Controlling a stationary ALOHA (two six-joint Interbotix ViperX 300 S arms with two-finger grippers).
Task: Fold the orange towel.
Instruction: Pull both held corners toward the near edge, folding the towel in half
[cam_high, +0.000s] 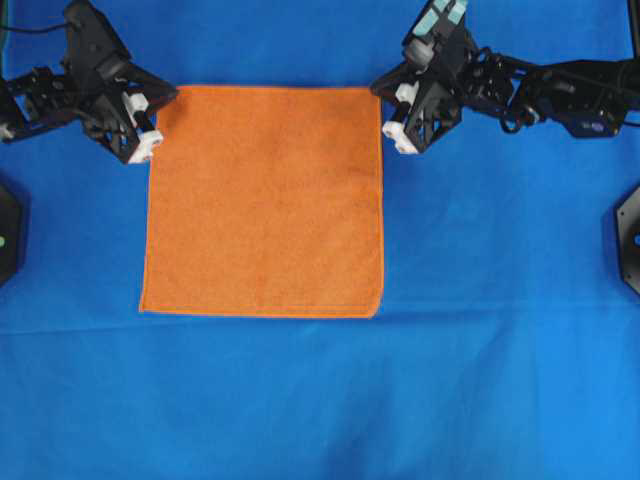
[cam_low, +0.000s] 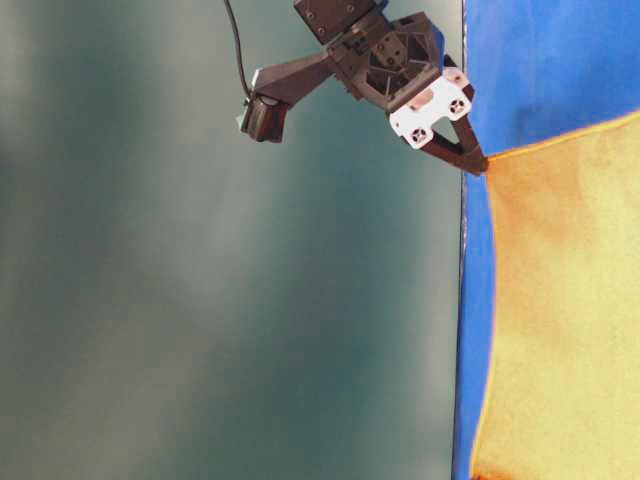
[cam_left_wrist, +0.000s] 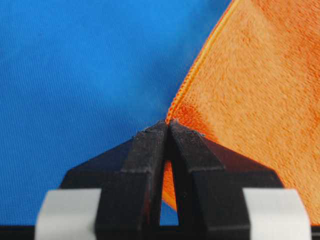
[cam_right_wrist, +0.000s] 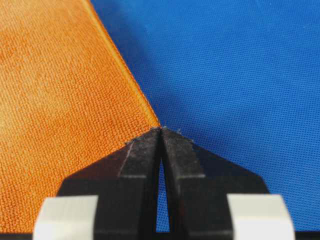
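Both grippers are pinched shut on the far corners of the towel (cam_high: 262, 200), which lies flat and square on the blue cloth (cam_high: 500, 350) covering the tabletop. The left gripper (cam_left_wrist: 167, 122) bites only the corner's tip, as does the right gripper (cam_right_wrist: 161, 129). The risk is a corner slipping free on the lift, or uneven travel skewing the fold. Nearly square, the towel has no clear long axis; its edges run parallel to the overhead view's borders.
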